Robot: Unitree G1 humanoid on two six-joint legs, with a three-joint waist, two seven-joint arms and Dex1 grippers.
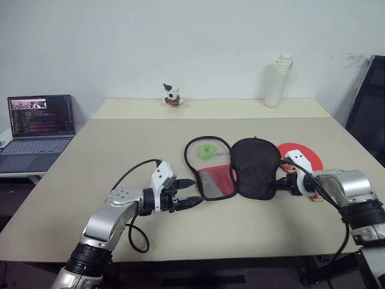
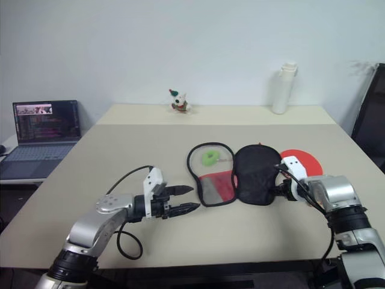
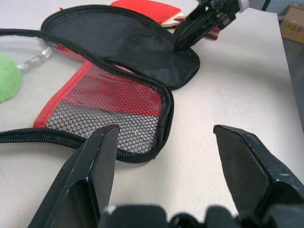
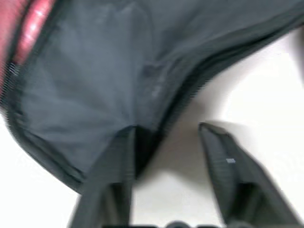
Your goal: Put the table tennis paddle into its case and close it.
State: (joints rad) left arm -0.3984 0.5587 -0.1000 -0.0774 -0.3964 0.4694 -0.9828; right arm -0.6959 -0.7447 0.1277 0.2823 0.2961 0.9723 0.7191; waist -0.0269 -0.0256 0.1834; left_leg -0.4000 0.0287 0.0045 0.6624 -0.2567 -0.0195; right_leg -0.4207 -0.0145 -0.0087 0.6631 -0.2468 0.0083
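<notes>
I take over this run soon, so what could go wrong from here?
The case lies unzipped and limp, so it may slide or fold when the table tennis paddle is pushed in. The paddle sits half hidden behind the right pincer, making a clean grasp awkward. The green ball charm could snag the zip.

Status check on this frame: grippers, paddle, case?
Left gripper open, near case. Right gripper open at its black flap. Case unzipped, spread flat. Paddle outside, to its right.
</notes>
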